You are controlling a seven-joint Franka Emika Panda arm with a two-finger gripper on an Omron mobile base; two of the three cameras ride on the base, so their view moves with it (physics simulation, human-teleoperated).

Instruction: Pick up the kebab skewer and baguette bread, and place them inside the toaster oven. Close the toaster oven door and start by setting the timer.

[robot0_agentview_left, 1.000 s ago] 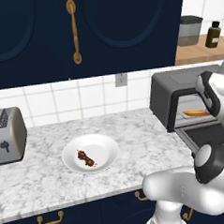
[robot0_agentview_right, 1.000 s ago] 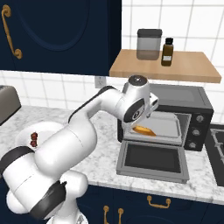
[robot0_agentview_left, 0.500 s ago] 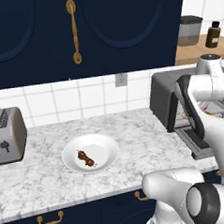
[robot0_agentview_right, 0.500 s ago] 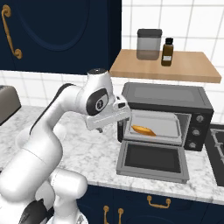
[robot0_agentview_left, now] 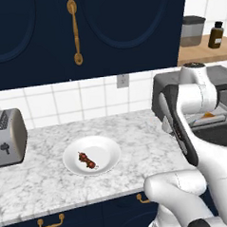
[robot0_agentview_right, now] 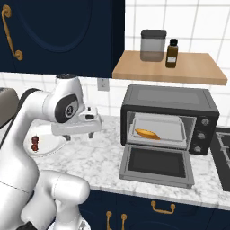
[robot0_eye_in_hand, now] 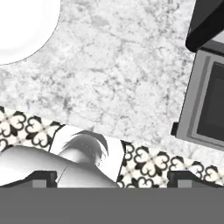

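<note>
Left base view: the kebab skewer (robot0_agentview_left: 88, 160) lies on the white plate (robot0_agentview_left: 106, 147), mid-counter — next pickup, I judge. Right base view: the baguette bread (robot0_agentview_right: 147, 134) sits inside the toaster oven (robot0_agentview_right: 170, 103), the toaster oven door (robot0_agentview_right: 155, 164) down. Hand view: the gripper (robot0_eye_in_hand: 112, 176) hangs empty, jaws wide, over marble — it must reach the plate.

So there's a white plate (robot0_agentview_left: 92, 156) sitting on the marble counter (robot0_agentview_left: 53, 185) with the kebab skewer (robot0_agentview_left: 87, 160) lying on it, and a silver toaster (robot0_agentview_left: 7, 137) off at the left edge, well apart from the plate. The robot's white arm (robot0_agentview_left: 195, 129) comes up from the lower right and covers a good chunk of the dark toaster oven (robot0_agentview_left: 164, 100), with a bit of orange baguette bread (robot0_agentview_left: 208, 115) peeking out past it inside the oven. Above are navy cabinets with a brass handle (robot0_agentview_left: 74, 32), and on a wooden shelf (robot0_agentview_left: 202, 55) at the top right stand a grey canister (robot0_agentview_left: 193, 31) and a dark bottle (robot0_agentview_left: 216, 35).
</note>
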